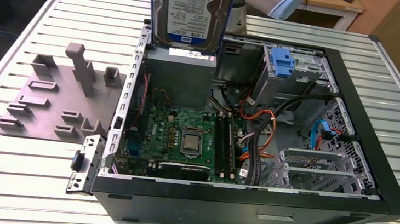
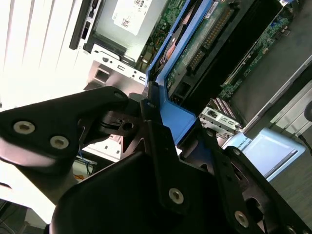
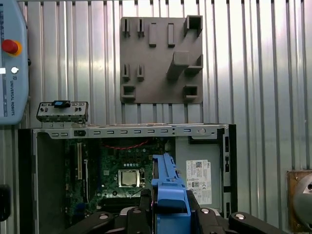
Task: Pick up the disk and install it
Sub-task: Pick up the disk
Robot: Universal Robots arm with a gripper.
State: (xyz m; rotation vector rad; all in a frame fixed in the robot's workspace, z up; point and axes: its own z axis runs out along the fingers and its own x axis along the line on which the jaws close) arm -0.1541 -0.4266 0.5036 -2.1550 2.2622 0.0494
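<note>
Between the black fingers: the disk (image 2: 178,119), gripped by the blue plastic carrier around it, as seen in the second wrist view.
Gripper state: the gripper (image 3: 169,204) is clamped on the disk; in both wrist views a finger (image 2: 156,141) presses on each side of the carrier.
Disk position: in the exterior view the disk (image 1: 190,12) hangs on edge in the air, its white-and-blue label facing the camera, above the power-supply end of the case and in none of its bays.
Directly below: an open black computer case (image 1: 250,205) lying on its side with its interior facing up.
Power supply: a grey box (image 1: 179,77) just under the disk in the exterior view.
Motherboard: a green board (image 1: 182,138) next to the power supply, with the silver processor socket (image 1: 191,142) near its middle.
Cables: orange, black and blue leads (image 1: 262,118) run between the board and the drive cage.
Second carrier: another blue-tabbed carrier (image 1: 282,62) sits in the bay at the far corner of the case, on the exterior view's right.
Bracket: a small metal bracket (image 1: 81,164) hangs off the near corner of the case, on the exterior view's left.
Holder: a grey slotted plastic holder (image 1: 54,98) lies flat beside the case on the exterior view's left, apart from the disk.
Table: a slatted metal table (image 1: 18,171) carries the case and the holder.
Pendant: a grey control pendant with a red button (image 3: 12,63) lies at the edge of the first wrist view.
</note>
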